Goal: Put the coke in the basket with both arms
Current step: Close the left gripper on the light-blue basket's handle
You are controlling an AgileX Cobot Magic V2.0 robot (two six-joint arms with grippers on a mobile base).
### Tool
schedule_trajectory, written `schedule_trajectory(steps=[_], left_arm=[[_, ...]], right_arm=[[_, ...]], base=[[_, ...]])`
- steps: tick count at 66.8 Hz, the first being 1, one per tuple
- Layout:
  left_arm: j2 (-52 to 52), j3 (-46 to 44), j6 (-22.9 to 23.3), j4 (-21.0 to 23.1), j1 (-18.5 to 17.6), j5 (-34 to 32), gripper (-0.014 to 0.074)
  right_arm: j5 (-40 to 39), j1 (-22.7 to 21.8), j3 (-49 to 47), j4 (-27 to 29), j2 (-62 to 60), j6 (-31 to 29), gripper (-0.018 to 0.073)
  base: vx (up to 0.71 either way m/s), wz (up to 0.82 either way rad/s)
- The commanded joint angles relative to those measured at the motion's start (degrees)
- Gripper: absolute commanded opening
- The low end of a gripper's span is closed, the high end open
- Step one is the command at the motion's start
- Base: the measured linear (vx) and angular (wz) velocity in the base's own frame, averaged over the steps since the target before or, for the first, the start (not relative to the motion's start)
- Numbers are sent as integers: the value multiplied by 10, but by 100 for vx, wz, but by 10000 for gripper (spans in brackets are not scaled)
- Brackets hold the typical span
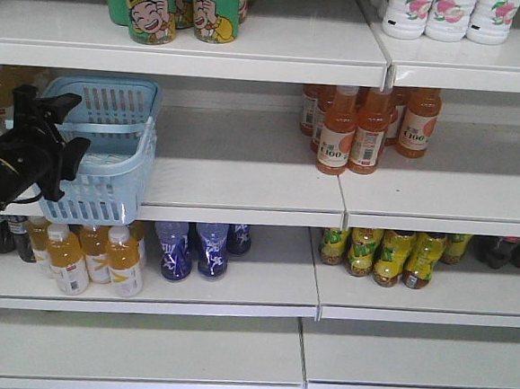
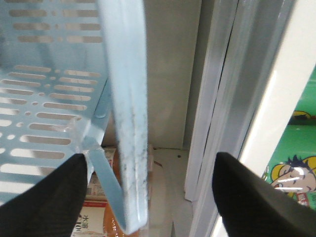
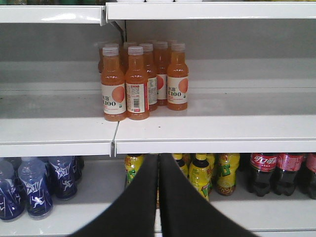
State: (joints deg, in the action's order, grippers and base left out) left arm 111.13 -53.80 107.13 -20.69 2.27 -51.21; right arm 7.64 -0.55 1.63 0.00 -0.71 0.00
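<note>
The light blue basket (image 1: 107, 191) stands at the left end of the middle shelf. My left gripper (image 1: 73, 124) is at its left side, fingers pointing at the basket. In the left wrist view the left gripper (image 2: 150, 155) is wide open, and the basket's rim (image 2: 129, 98) and a thin handle (image 2: 106, 173) run between its fingers, nearer the left finger (image 2: 54, 197). My right gripper (image 3: 158, 157) is shut with nothing in it, in front of the shelves, and does not show in the front view. The coke is on the lower shelf at the right.
Orange juice bottles (image 1: 364, 131) stand on the middle shelf to the right. Green cans (image 1: 153, 6) and white bottles (image 1: 450, 16) fill the top shelf. Below are purple bottles (image 1: 193, 248), yellow bottles (image 1: 381, 254), dark cola bottles (image 3: 276, 173) and orange bottles (image 1: 93, 258) under the basket.
</note>
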Motion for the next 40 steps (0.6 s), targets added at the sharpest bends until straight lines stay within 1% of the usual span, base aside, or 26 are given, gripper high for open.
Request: schedule_trajectory(steps=[1,8,14,16,18,24,27,33,35,40], left_arm=[[-8,-34,12,7,7,-68,494],[9,-46,10,9,16,-86,411],[17,-45,10,20,27,-107,276],[18,-45,10,20,29,-115,213],[19,-45,9,19,31,-129,150],[20,-45,1,15,37,-179,-3],[20,-45,-3,8,38,-212,-9],[20,-45,-1,-15,40,-254,-9],[20,-45,5,-32,40,-262,-9],[20,-45,37,-77,42,-267,-8]], right_arm=[[-42,2,8,-4,-8,0,-9],[-42,2,8,-4,-8,0,-9],[-42,2,8,-4,-8,0,-9],[-42,2,8,-4,-8,0,-9],[-42,2,8,-4,-8,0,-9],[-42,2,8,-4,-8,0,-9],[-42,2,8,-4,-8,0,-9],[-42,2,8,-4,-8,0,-9],[-42,2,8,-4,-8,0,-9],[-42,2,8,-4,-8,0,-9]], base=[[0,0],[0,0],[0,0],[0,0],[0,0],[0,0],[0,0],[0,0],[0,0],[0,0]])
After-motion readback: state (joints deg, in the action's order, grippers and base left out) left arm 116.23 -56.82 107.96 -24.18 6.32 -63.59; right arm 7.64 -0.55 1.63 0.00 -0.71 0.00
